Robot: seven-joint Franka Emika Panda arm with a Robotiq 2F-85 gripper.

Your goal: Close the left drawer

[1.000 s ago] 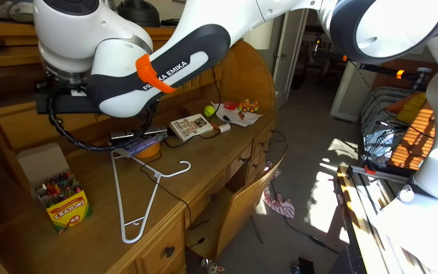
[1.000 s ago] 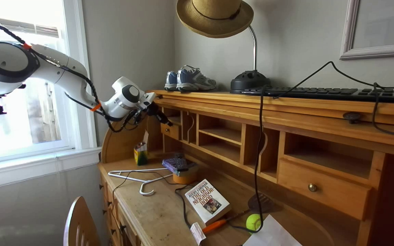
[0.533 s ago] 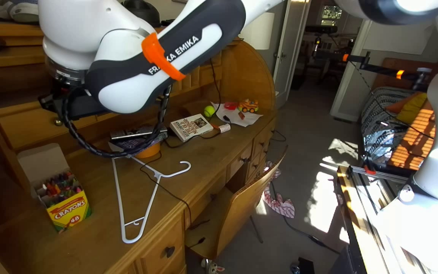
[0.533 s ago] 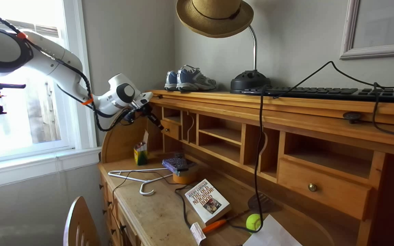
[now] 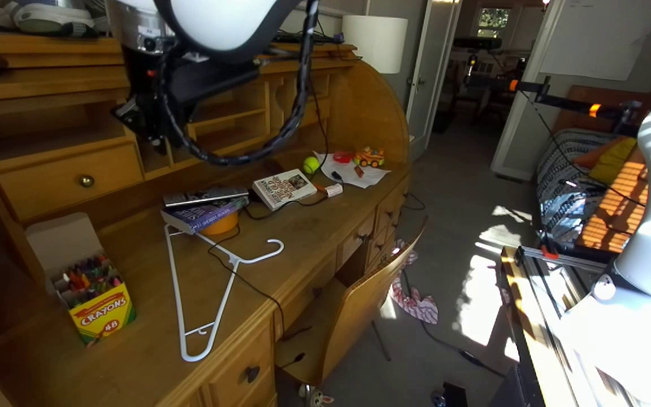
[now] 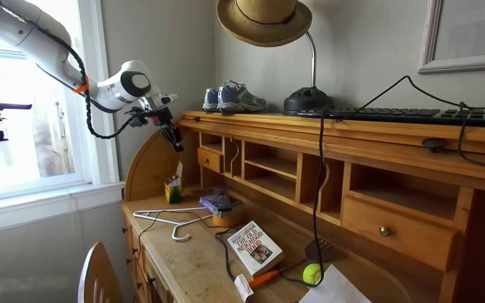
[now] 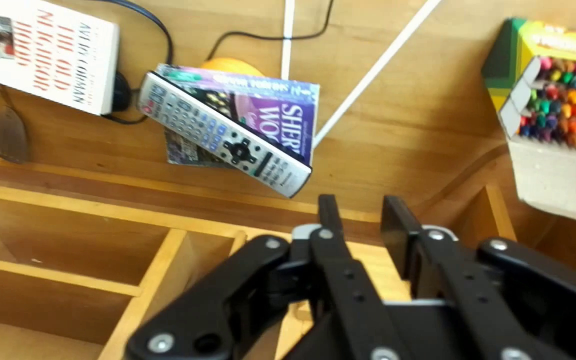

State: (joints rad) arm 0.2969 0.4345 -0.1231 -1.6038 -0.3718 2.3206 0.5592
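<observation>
The left drawer is a small honey-brown wooden drawer with one central knob, below a slot in the desk's upper shelving. In an exterior view the drawer front shows whole and looks flush or nearly so with the shelving. My gripper hangs in front of it, apart from it, fingers angled down. The black gripper also shows in an exterior view. In the wrist view my gripper has a gap between its fingers and holds nothing. Pale wood shows between the fingers; whether it is the drawer front I cannot tell.
A crayon box with its lid up stands below the drawer. A white hanger, stacked books with a remote, and a cord lie on the desk. A chair stands at its front. Another small drawer is further along.
My gripper has pulled back from the left drawer, where its tips were close to the front. The arm has shifted with it. The drawer shows no visible movement.
</observation>
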